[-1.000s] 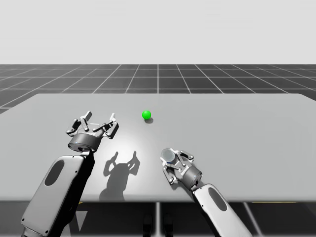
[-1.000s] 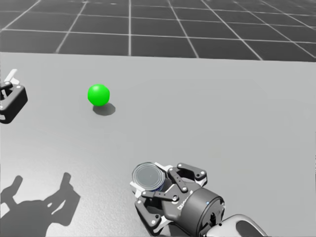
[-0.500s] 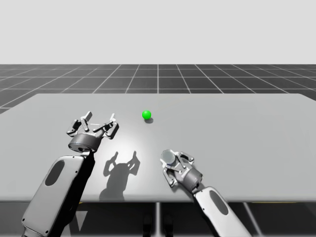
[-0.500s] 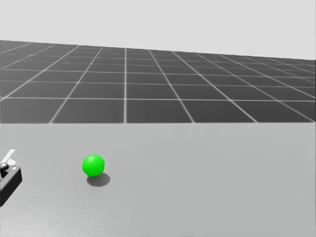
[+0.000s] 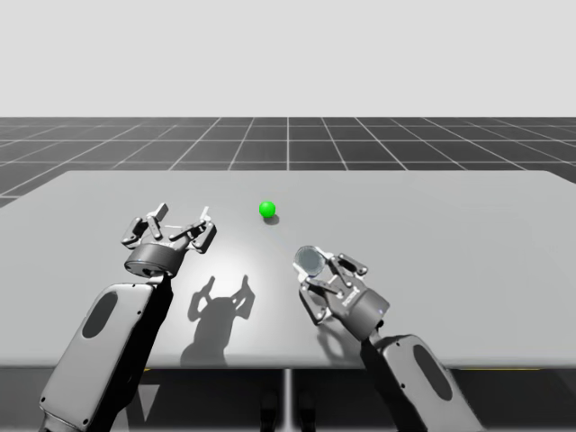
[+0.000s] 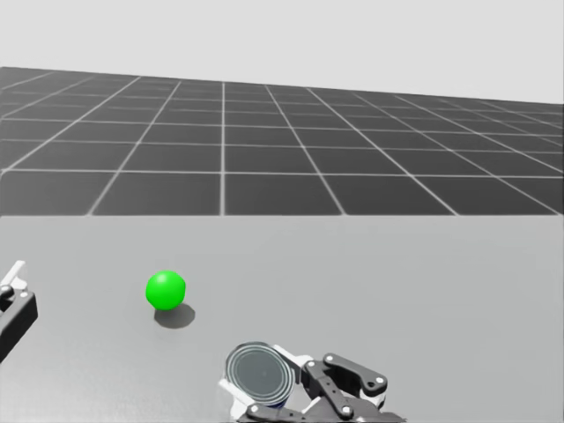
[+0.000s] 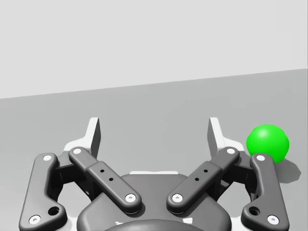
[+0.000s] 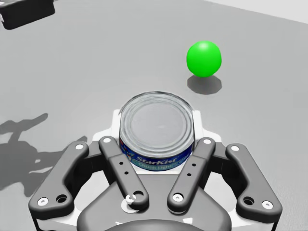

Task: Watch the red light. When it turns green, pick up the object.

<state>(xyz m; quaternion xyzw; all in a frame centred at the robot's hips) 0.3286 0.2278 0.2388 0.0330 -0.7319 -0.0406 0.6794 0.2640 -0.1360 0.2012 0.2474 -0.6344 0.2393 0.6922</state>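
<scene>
Green ball (image 5: 267, 209), one, blue can (image 8: 157, 130), one, clamped between two right fingers (image 8: 119, 166)

R pincer (image 8: 156, 118) clamped on short round can (image 8: 156, 127) w/ blue label; green ball (image 8: 204, 58) ahead on grey table (image 8: 96, 62).
</scene>
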